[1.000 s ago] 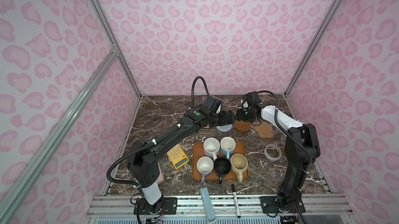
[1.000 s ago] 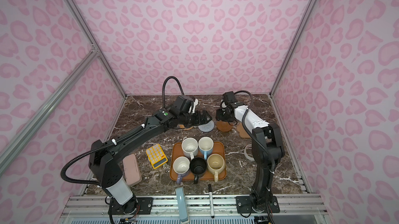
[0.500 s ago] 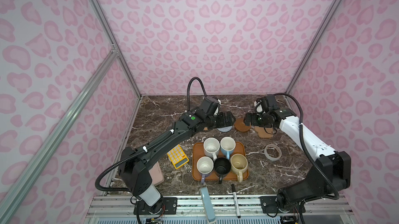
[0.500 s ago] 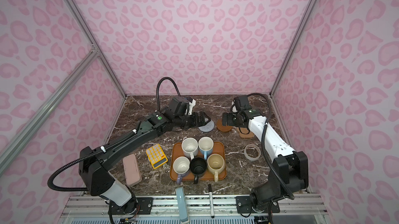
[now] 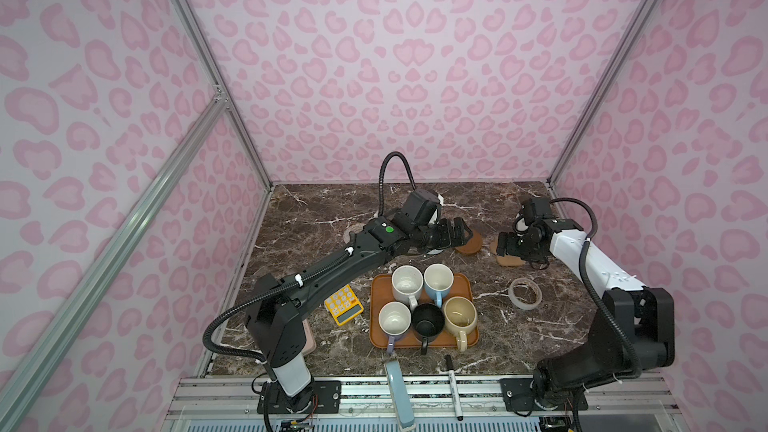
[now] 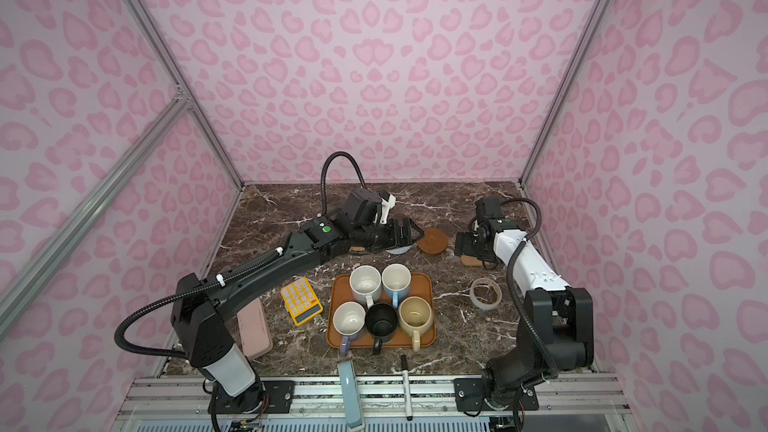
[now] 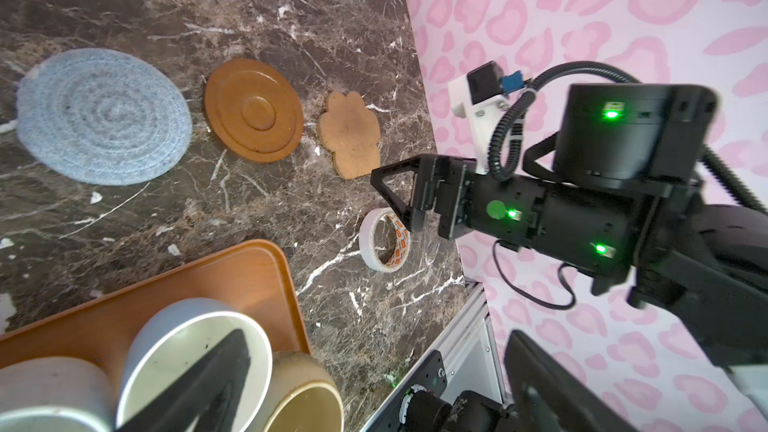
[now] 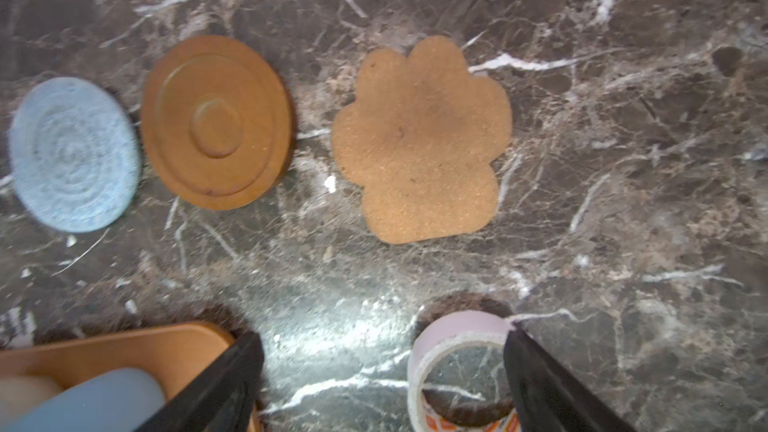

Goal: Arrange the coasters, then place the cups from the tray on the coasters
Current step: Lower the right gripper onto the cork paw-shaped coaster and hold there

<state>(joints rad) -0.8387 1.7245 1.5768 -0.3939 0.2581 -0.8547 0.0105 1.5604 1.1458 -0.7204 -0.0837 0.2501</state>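
Coasters: five lie flat in a row at the back of the bench [image 8: 623, 159]. The grey-blue coaster [image 8: 75, 155] and the brown coaster [image 8: 216, 122] are just beside each other, and the paw coaster [image 8: 419, 138] is a little apart.
Cups: five stand upright, packed close on the tray [image 5: 380, 290] at the front middle. They are the white cup [image 5: 407, 282], blue cup [image 5: 438, 278], lavender cup [image 5: 394, 317], black cup [image 5: 428, 319] and cream cup [image 5: 460, 312].
Left jaws: spread wide and empty, over the grey-blue coaster.
Right jaws: spread wide and empty, above the paw coaster.
Tape ring [image 5: 525, 292]: flat on the bench, right of the tray.
Calculator [image 5: 343, 304]: just left of the tray.
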